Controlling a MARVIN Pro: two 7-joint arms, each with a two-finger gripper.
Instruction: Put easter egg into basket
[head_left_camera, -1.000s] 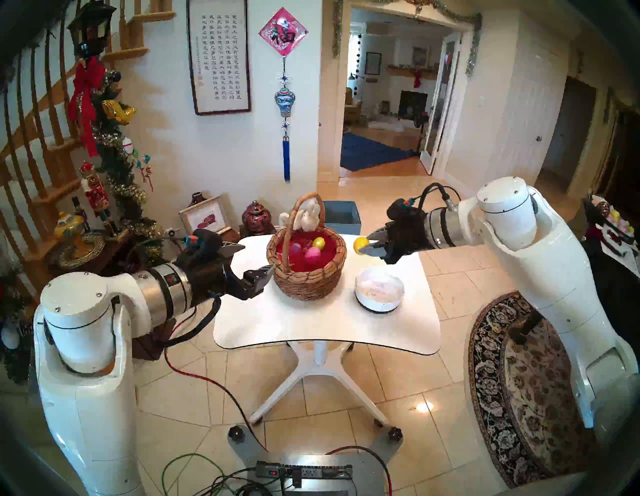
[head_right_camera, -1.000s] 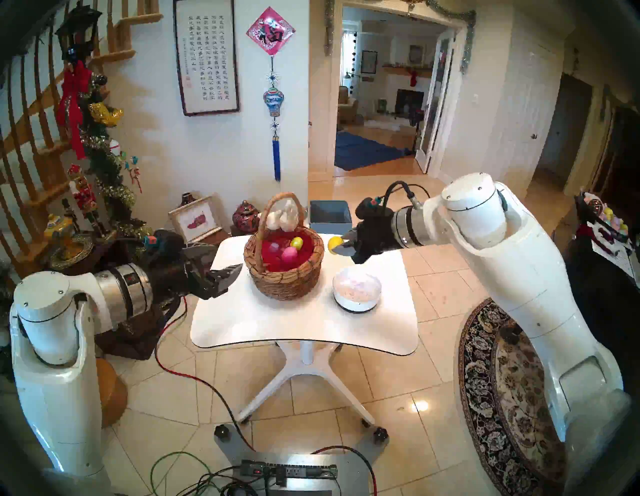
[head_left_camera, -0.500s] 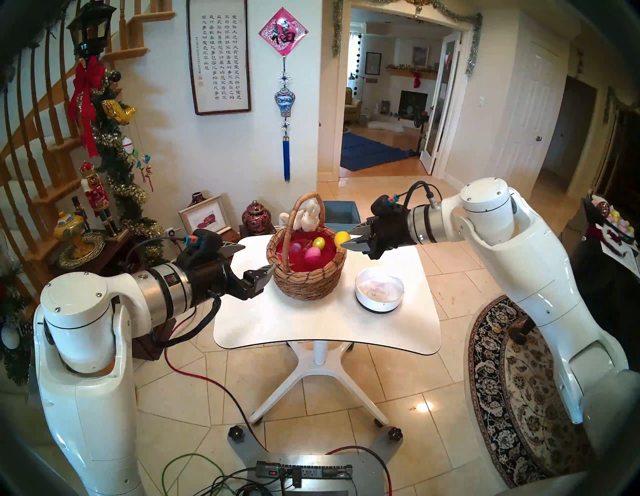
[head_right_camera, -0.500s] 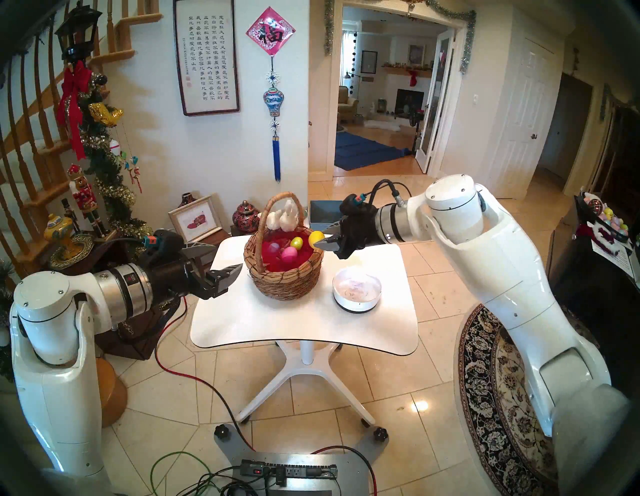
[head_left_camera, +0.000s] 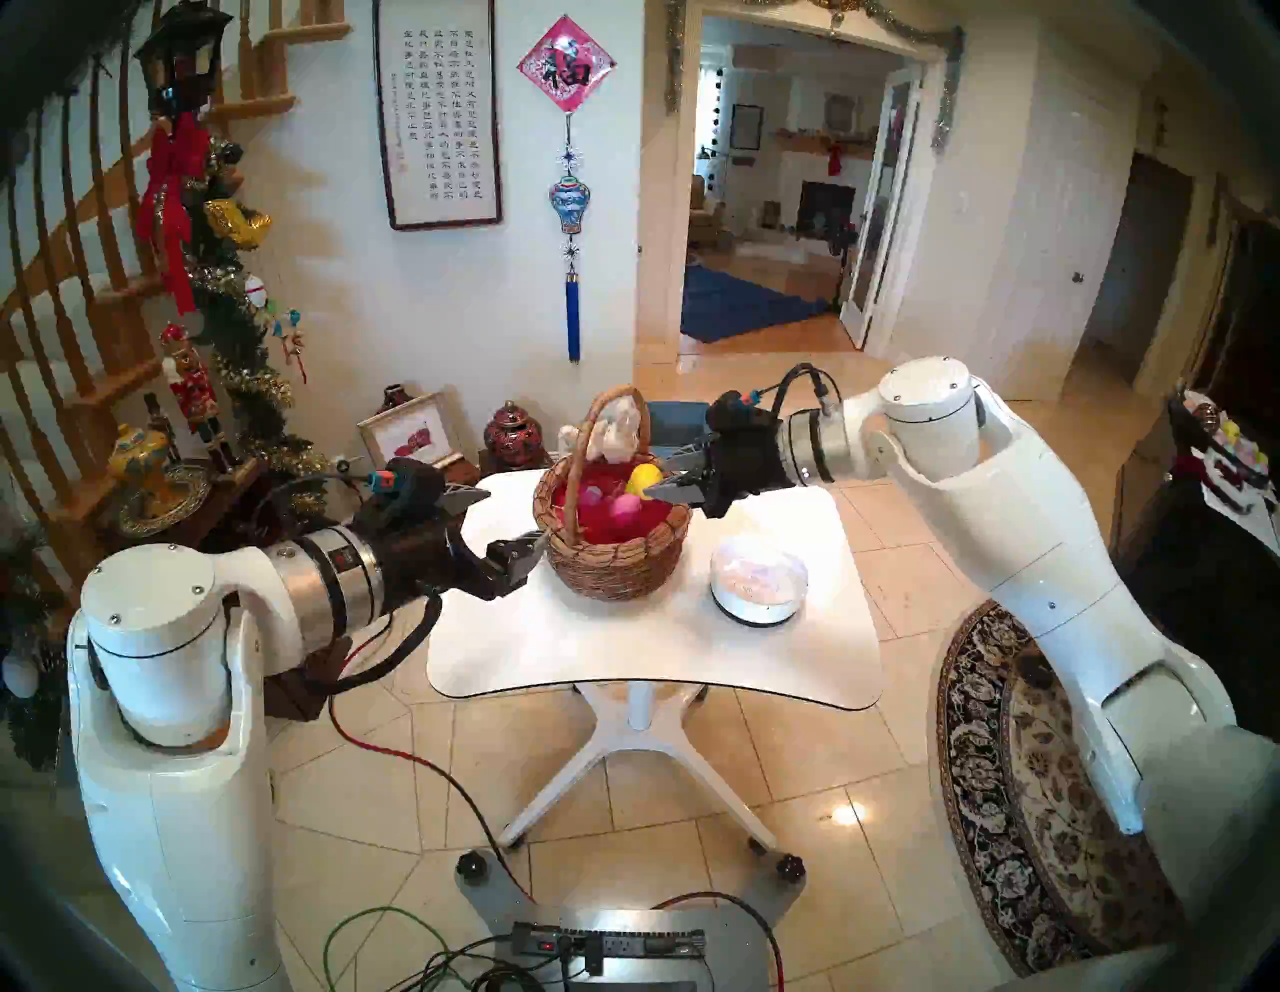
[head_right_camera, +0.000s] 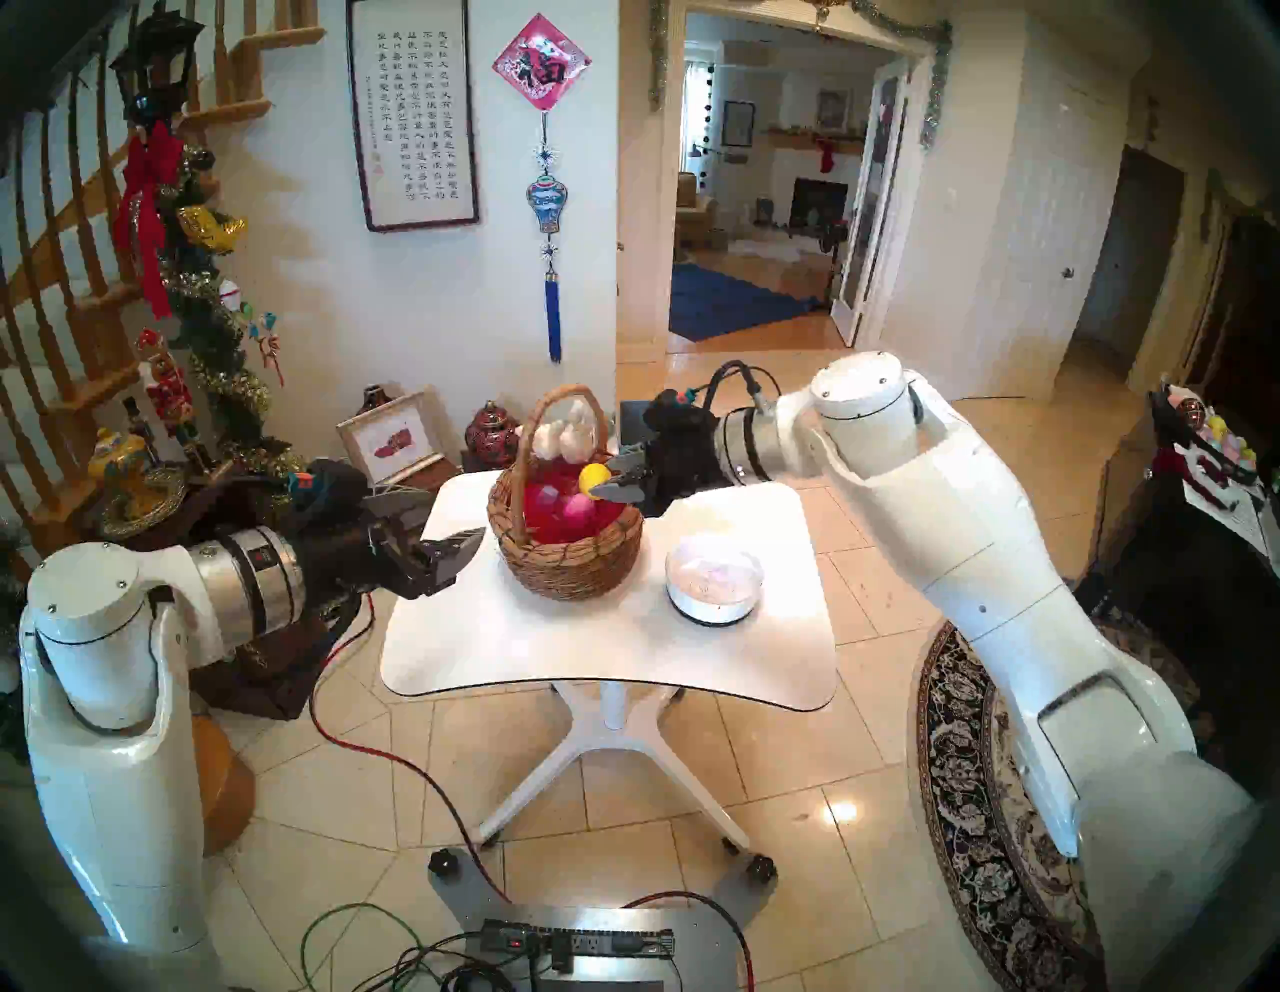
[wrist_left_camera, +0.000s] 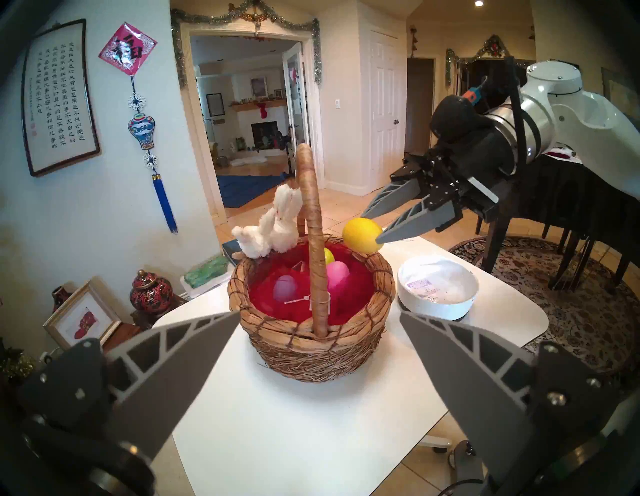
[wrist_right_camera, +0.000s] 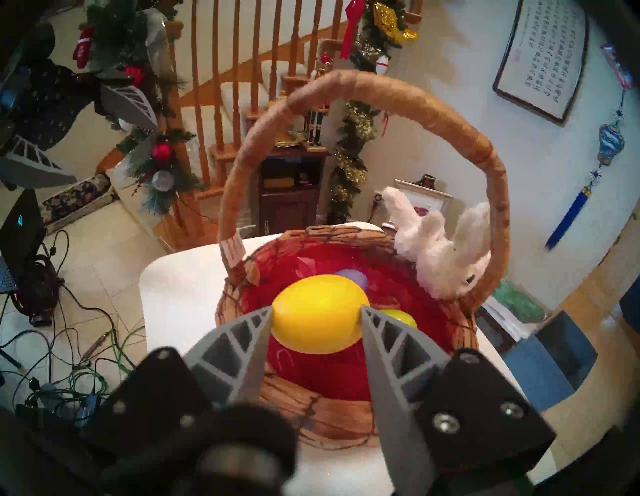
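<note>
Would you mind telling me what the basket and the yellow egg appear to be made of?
Basket: woven wicker or twig, matte brown, with visible strands and a wrapped handle. Yellow egg: probably smooth, slightly glossy plastic, judging by its even colour and soft sheen.

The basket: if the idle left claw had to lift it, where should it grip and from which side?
Probably the arched handle, near its top, approached from the robot's left. It stands upright and clear there; the plush bunny sits lower on the far side, and the right claw holds the yellow egg over the opposite rim.
</note>
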